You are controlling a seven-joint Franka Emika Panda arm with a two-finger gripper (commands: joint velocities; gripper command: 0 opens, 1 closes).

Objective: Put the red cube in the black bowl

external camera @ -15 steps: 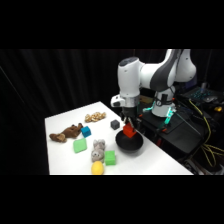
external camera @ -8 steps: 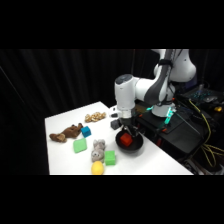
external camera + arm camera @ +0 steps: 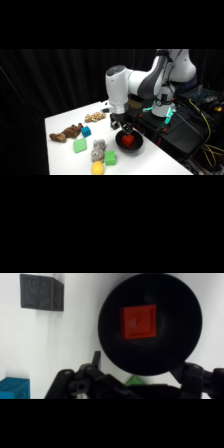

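Claw (image 3: 123, 127) — fingers spread, holding nothing, poised above the black bowl (image 3: 185, 344); red cube (image 3: 139, 322) lying flat inside it — placing looks done, next only a lift clear.

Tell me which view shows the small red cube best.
The wrist view: the small red cube lies square-on in the round glossy black bowl. The side view shows only a small red patch in the bowl.

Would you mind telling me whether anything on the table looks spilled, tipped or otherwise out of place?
Nothing stands out. The red cube lies flat inside the black bowl, which sits upright on the table. The dark grey cube rests apart from it.
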